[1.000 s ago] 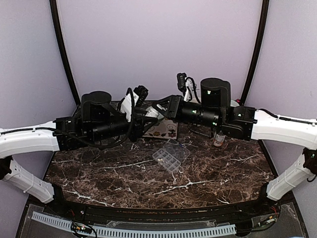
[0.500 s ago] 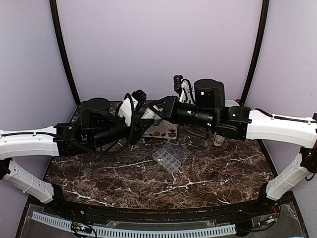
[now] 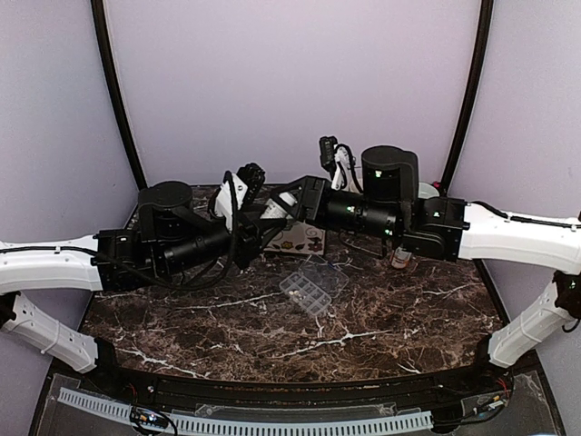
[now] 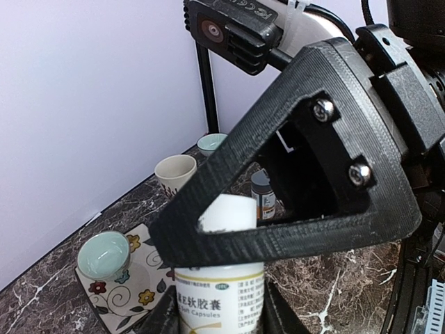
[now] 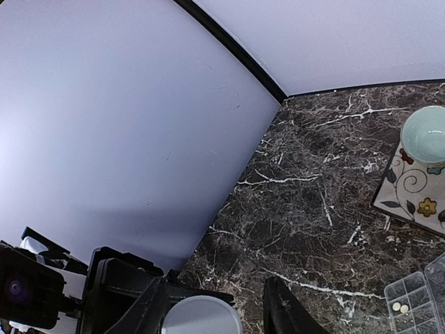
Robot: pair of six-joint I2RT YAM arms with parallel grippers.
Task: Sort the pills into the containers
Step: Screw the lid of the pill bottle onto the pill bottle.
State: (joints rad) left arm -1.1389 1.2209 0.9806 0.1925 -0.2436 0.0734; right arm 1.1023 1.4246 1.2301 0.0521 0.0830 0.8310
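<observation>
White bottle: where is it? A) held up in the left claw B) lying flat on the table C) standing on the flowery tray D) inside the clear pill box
A: the white bottle stands upright between the left claw's fingers, lifted off the table.

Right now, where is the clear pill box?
Top view: the pill box lies near the middle of the table, just in front of the floral tray.
</observation>
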